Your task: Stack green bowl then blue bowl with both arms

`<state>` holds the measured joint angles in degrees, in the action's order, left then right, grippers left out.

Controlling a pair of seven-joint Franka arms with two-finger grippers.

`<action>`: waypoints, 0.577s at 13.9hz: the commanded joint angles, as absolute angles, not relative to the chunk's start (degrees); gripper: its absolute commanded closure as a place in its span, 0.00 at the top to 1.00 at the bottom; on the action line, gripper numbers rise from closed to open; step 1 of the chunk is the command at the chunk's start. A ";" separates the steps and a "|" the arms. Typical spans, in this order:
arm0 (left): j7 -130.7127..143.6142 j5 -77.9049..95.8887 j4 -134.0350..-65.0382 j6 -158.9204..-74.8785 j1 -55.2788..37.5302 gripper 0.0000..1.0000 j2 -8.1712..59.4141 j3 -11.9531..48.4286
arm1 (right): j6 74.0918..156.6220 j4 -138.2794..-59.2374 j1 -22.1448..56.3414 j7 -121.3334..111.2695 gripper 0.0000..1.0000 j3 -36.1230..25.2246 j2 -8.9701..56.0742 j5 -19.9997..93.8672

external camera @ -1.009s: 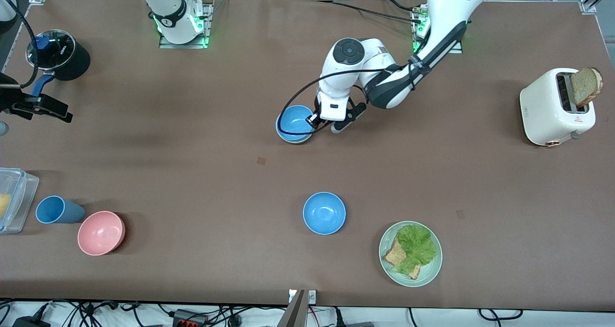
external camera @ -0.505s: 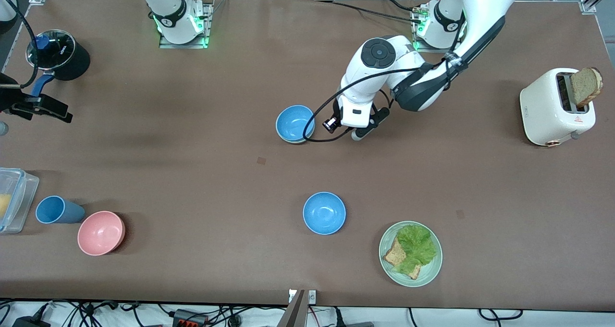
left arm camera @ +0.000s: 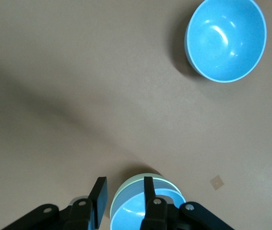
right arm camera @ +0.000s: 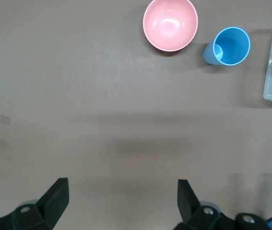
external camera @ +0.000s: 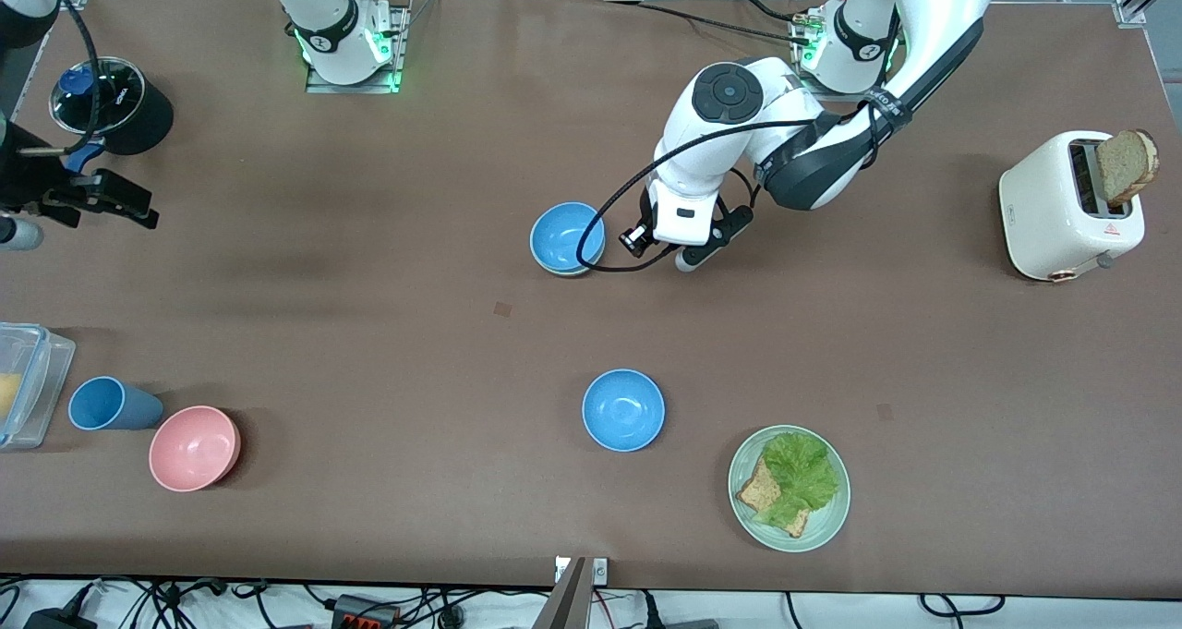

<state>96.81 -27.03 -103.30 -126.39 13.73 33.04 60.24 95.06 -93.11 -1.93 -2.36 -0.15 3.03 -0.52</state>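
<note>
nearest the front camera, a pale green plate [external camera: 788, 488] with lettuce and toast is sitting close to the tabletop [external camera: 388, 333] edge. a spare blue bowl [external camera: 623, 409] is lying just beside it, a little farther in. toward the right arm's end, a pink bowl [external camera: 194, 448] and a blue cup [external camera: 109, 404] are sitting side by side, with a clear plastic container [external camera: 26, 381] cut off by the frame edge.

a wide bare stretch of tabletop is lying open between these and the stack farther in. there, the blue bowl [external camera: 567, 236] is sitting nested in the green bowl [left arm camera: 126, 189], of which only a thin rim is showing. a black cable from the left arm is looping over the blue bowl's rim.

the left gripper [left arm camera: 122, 200] is hovering over the tabletop just beside the stack, its fingers apart and holding nothing, though the wrist body is hiding them from the front.

a white toaster [external camera: 1071, 204] holding a bread slice is standing toward the left arm's end. a black pot [external camera: 115, 104] with unreadable white lettering on its lid is standing at the right arm's end.

the right gripper [right arm camera: 121, 197] is waiting over that end, its fingers spread wide.
</note>
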 commanded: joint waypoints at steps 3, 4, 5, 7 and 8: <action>79.78 -19.36 -95.89 -118.84 14.59 0.59 34.19 58.81 | 94.92 -94.13 -1.85 -2.55 1.00 -0.18 2.11 -1.05; 74.67 -17.16 -95.63 -118.05 15.55 0.65 33.41 58.02 | 94.92 -94.22 -1.85 -2.55 1.00 -0.18 2.02 -0.79; 68.88 -14.18 -94.32 -117.17 16.08 0.69 32.01 57.05 | 95.01 -94.65 -1.93 -2.55 1.00 -0.18 1.93 -0.62; 59.11 -7.24 -92.47 -114.97 15.12 0.74 28.58 51.62 | 95.71 -96.41 -1.93 -2.55 1.00 -0.18 0.71 -0.62; 53.15 -4.16 -92.29 -114.61 14.33 0.81 26.74 49.07 | 97.02 -97.63 -1.93 -2.64 1.00 -0.18 0.01 -0.79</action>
